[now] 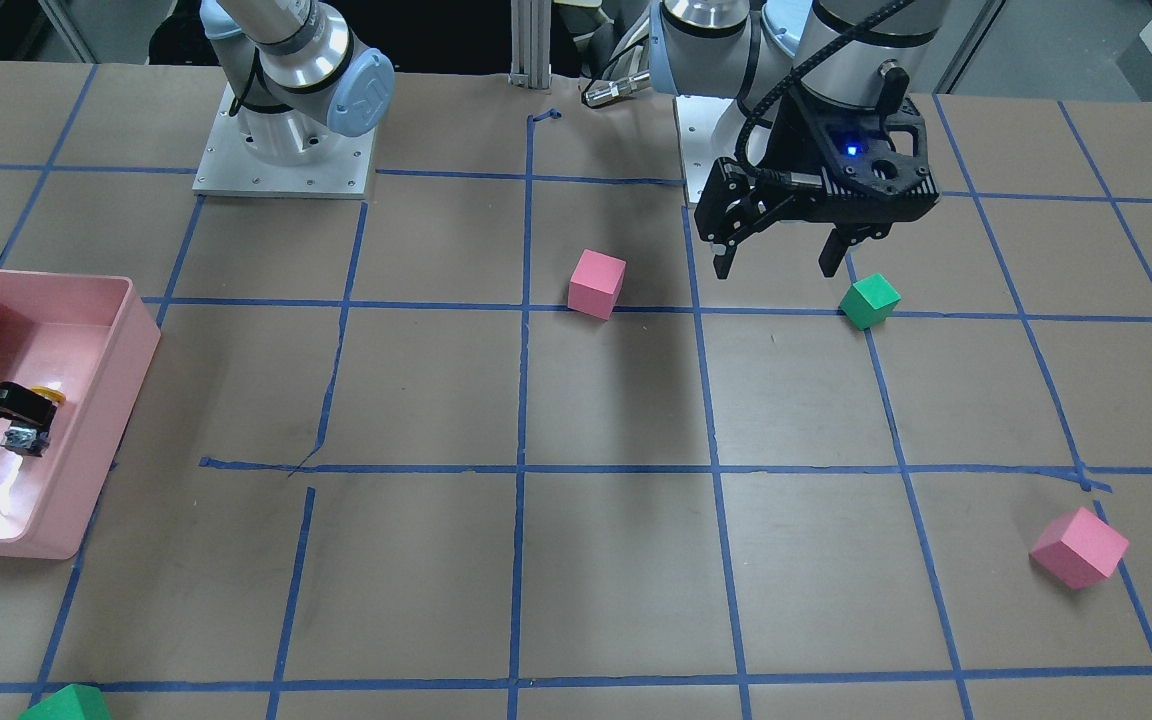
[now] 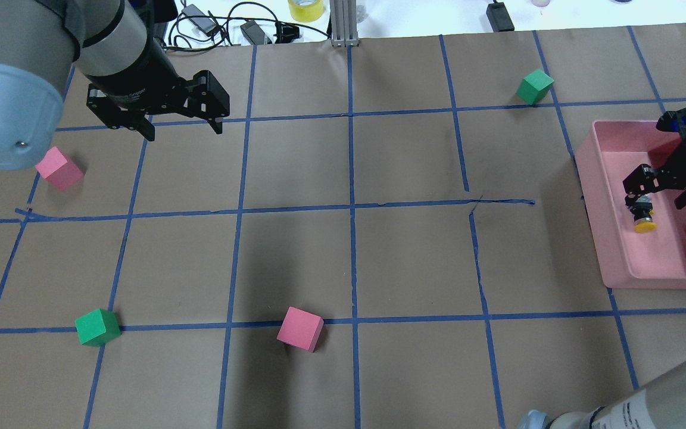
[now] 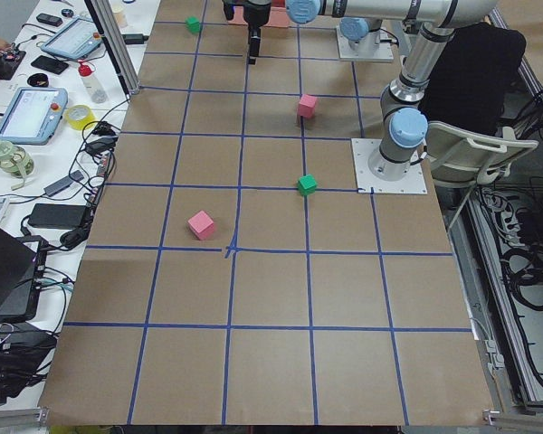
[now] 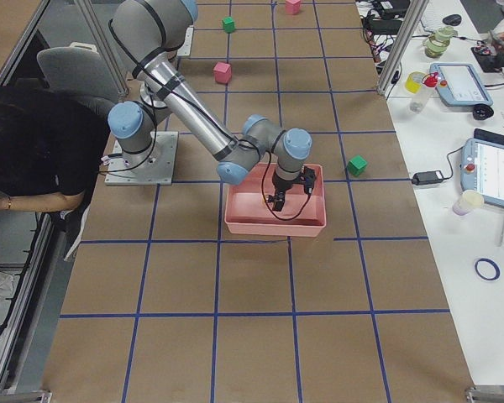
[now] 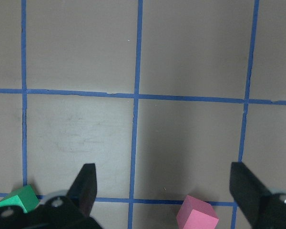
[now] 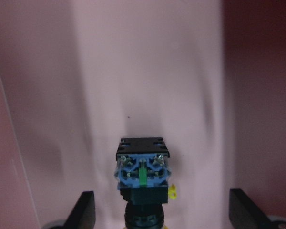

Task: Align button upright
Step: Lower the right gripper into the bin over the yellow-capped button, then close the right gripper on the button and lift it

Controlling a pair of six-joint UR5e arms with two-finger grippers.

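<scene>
The button [image 2: 643, 215] lies on its side on the floor of the pink bin [image 2: 593, 196], its yellow cap toward the robot and its blocky base away. In the right wrist view the button [image 6: 142, 177] shows its blue terminal end between the two fingers. My right gripper [image 2: 658, 202] is open inside the bin, with its fingers wide apart on either side of the button and not touching it. My left gripper [image 2: 184, 132] is open and empty above the bare table, right of centre in the front view [image 1: 776, 268].
Two pink cubes [image 2: 60, 168] [image 2: 300, 329] and two green cubes [image 2: 97, 327] [image 2: 535, 86] lie scattered on the brown paper with its blue tape grid. The bin's walls [image 1: 146, 330] enclose the right gripper. Cables and a tape roll [image 2: 304, 9] lie past the far edge.
</scene>
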